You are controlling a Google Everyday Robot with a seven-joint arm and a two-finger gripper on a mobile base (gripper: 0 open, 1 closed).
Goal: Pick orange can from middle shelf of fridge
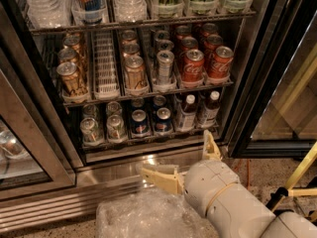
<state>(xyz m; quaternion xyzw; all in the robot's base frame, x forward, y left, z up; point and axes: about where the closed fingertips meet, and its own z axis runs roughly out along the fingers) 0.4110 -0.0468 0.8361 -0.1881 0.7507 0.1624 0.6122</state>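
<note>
Presently noted gripper (174, 151) low before the fridge (106, 173) base, fingers spread apart, empty. Observed orange can (134, 72) upright at lane front on middle shelf (121, 96), well above gripper.

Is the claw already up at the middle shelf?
No, the claw hangs open and empty down by the base of the fridge, well below the orange can on the middle shelf.
</note>
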